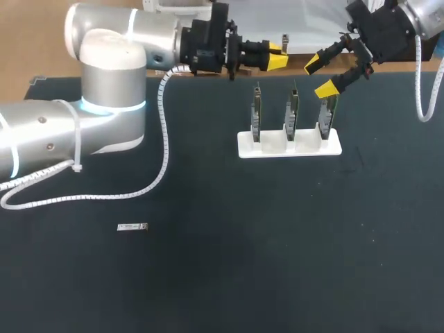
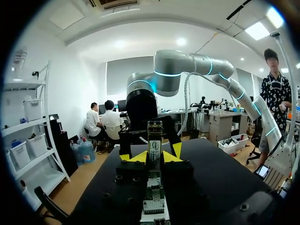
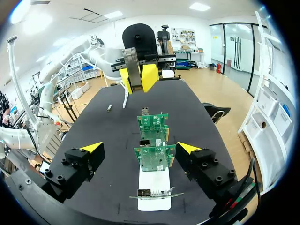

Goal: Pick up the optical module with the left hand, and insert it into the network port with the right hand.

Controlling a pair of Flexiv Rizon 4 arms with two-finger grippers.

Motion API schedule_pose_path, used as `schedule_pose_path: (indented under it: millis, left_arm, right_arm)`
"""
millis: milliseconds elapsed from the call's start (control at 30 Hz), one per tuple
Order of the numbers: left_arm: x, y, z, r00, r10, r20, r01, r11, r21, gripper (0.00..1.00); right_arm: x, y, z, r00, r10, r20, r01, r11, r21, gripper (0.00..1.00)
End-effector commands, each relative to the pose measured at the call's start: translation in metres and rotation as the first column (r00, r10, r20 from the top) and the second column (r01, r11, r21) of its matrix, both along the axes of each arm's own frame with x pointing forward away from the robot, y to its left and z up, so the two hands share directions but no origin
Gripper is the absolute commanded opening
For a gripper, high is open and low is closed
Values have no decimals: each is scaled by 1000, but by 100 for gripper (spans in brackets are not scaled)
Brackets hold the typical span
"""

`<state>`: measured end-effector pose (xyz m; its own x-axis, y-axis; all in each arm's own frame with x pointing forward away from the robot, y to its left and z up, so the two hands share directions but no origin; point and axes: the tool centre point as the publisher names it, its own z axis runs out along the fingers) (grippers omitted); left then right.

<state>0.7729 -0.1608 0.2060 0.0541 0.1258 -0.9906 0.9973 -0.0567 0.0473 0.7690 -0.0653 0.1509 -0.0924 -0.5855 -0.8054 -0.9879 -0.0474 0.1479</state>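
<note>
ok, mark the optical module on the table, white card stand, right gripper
optical module (image 1: 132,227): head view, middle of its body.
white card stand (image 1: 274,148): head view, bare base between two cards.
right gripper (image 1: 320,76): head view, midway between its yellow tips.

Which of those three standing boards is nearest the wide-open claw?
The board at the row's right end; one tip of the right gripper hangs beside its top.

We find the near and right surface (image 1: 277,263) open, save one loose module (image 1: 132,227) near-left. The white stand (image 1: 270,147) with three upright network cards (image 1: 293,111) blocks the far middle; our left fingers (image 1: 276,61), clamping an optical module (image 2: 154,145), hang beyond them, with our left arm (image 1: 104,104) and its cable (image 1: 164,132) crowding far left.
</note>
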Motion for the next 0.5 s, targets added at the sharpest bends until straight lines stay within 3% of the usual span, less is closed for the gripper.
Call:
schedule_pose_path:
  millis: [33,500]
  left_arm:
    - [-3,-10,-2,1000,23,-10,-23,1000,1,0]
    - [-2,-29,-14,995,89,-39,-89,996,-7,0]
  right_arm:
    - [0,0,0,1000,0,0,0,1000,0,100]
    - [0,0,0,1000,0,0,0,1000,0,100]
